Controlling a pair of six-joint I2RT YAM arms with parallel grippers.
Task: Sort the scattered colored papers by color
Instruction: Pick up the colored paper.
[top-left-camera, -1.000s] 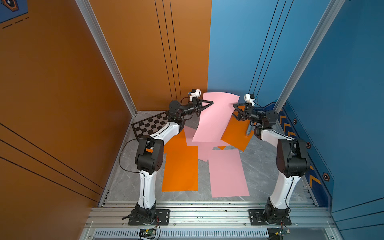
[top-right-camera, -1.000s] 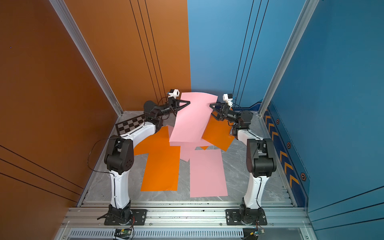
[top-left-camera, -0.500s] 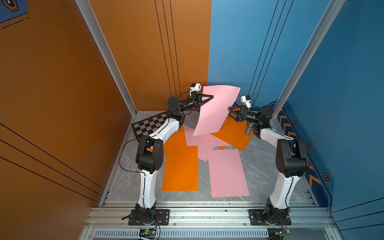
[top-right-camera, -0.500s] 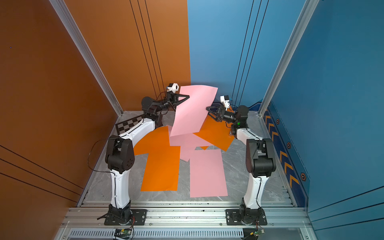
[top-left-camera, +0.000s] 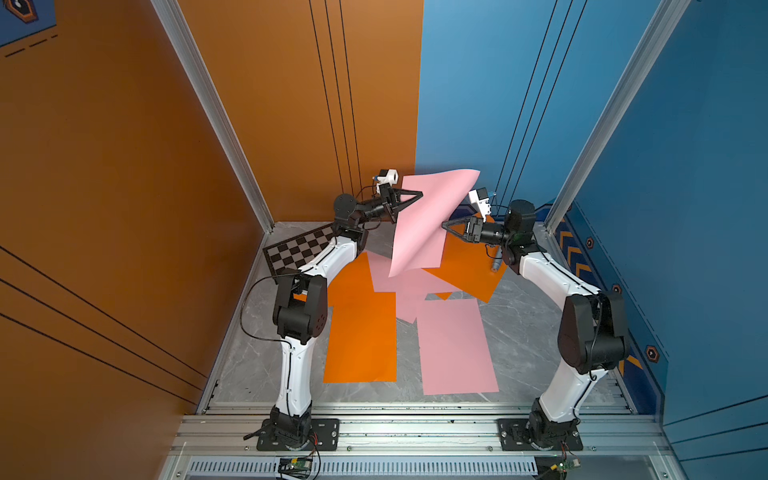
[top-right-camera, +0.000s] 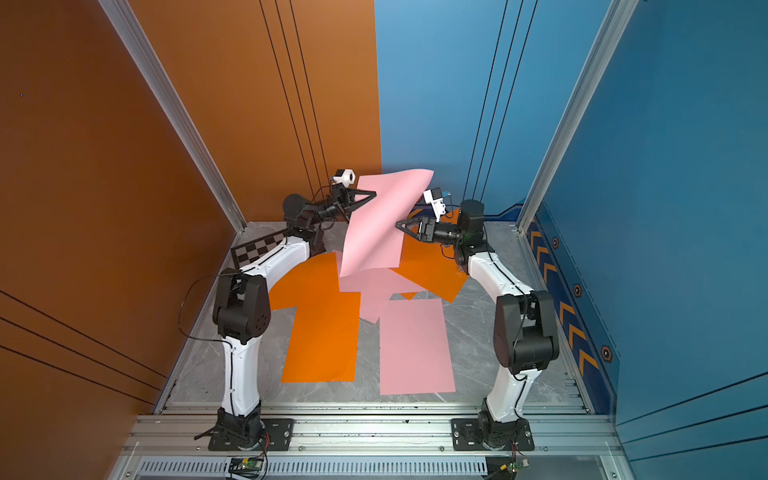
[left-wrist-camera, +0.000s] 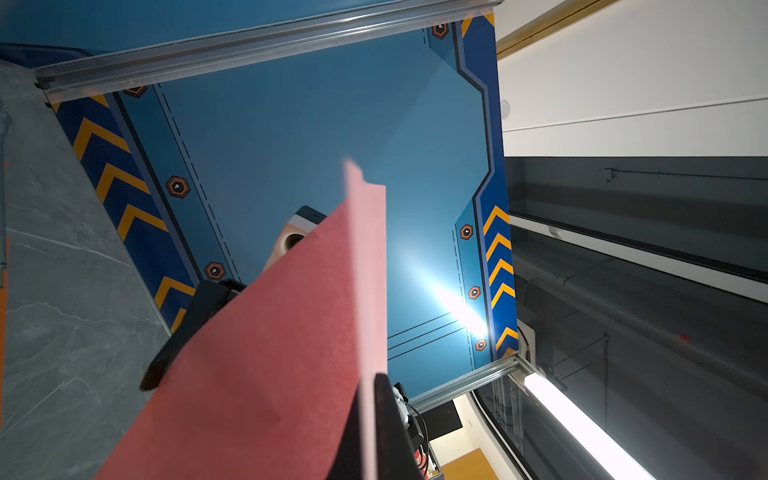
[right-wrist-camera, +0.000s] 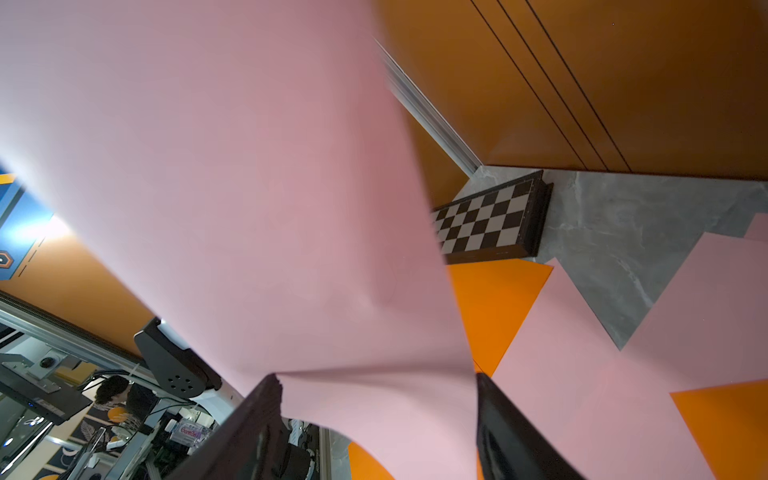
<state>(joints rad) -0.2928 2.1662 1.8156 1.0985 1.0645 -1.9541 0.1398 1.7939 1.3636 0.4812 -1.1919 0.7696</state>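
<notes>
Left hand (top-left-camera: 419, 194) pinching pink sheet (top-left-camera: 426, 226) aloft, right hand (top-left-camera: 444, 227) alongside

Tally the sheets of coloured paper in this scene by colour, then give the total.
Orange papers: 3, all lying flat and partly overlapped.
Pink papers: 4, with 3 lying flat and 1 lifted.
Total: 7 sheets that can be told apart; the overlapping pile in the middle may hide more.
</notes>
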